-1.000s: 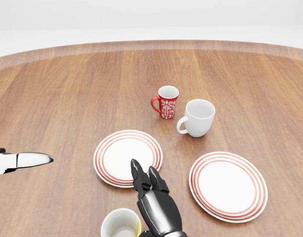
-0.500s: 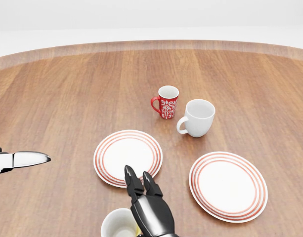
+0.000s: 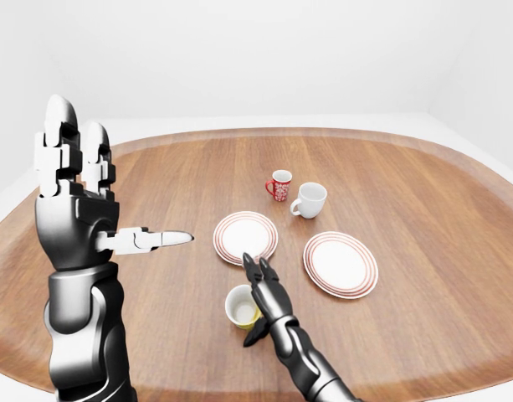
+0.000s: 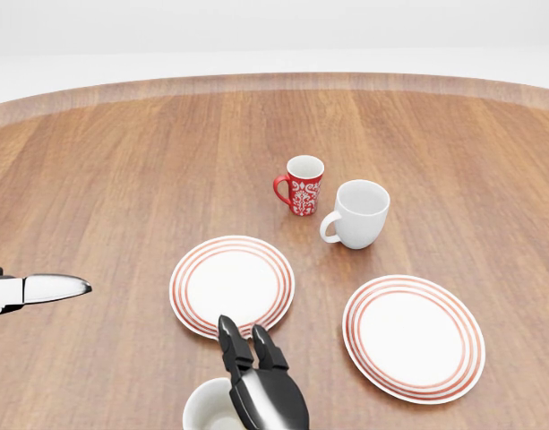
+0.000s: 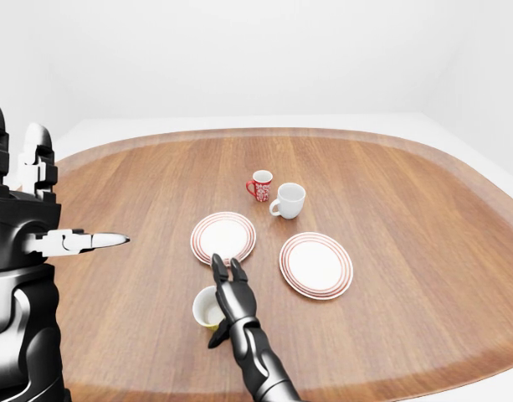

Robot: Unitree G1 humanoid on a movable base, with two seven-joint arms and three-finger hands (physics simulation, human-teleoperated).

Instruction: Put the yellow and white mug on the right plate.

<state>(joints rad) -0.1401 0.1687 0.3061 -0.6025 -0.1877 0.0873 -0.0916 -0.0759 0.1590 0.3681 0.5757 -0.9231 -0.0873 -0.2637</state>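
The yellow and white mug [image 3: 238, 307] stands upright on the wooden table [image 3: 423, 201], below the left plate in the left-eye view; its rim shows at the bottom edge of the head view [image 4: 207, 410]. My right hand [image 3: 258, 286] is open, fingers stretched out, close against the mug's right side and partly over it in the head view [image 4: 244, 358]. The right plate [image 3: 341, 265], white with red rings, lies bare to the right of the hand. My left hand [image 3: 97, 188] is open and raised high at the left, far from the mug.
The left plate [image 3: 245, 237], same pattern, lies just above the mug. A red patterned mug [image 3: 279, 185] and a plain white mug [image 3: 310, 199] stand side by side above the two plates. The table's rounded edge runs near the bottom of both eye views.
My right hand has slid down and left in the head view, closer to the mug and now over part of its rim. The left hand and the dishes have not moved.
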